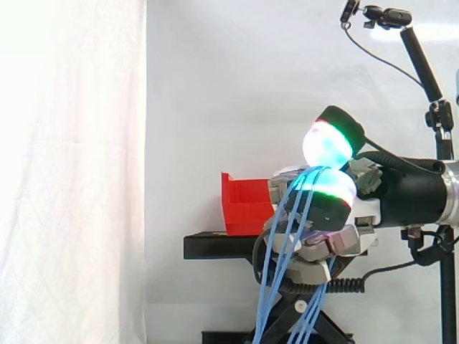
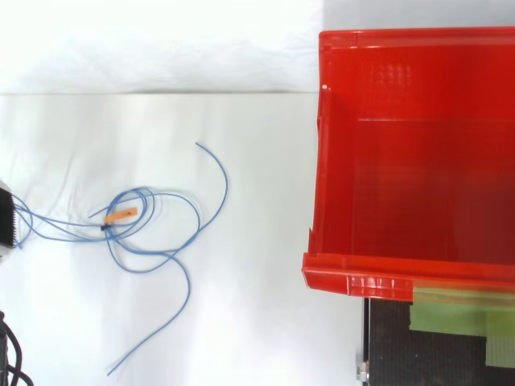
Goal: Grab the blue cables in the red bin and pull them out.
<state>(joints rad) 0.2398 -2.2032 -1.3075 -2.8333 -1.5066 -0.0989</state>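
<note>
In the side view my hand is to the right of the red bin and clear of it, with its fingers curled round a bundle of thin blue cables. The cables run over the glowing fingertips and hang down past the stand. From above, the blue cables show as loose loops with a small orange tag, well left of the red bin. They run to the left edge of that view. No cable lies inside the bin.
The bin sits on a black stand before a white curtain. A camera on a black pole stands at the upper right. Green tape marks the stand below the bin's front rim.
</note>
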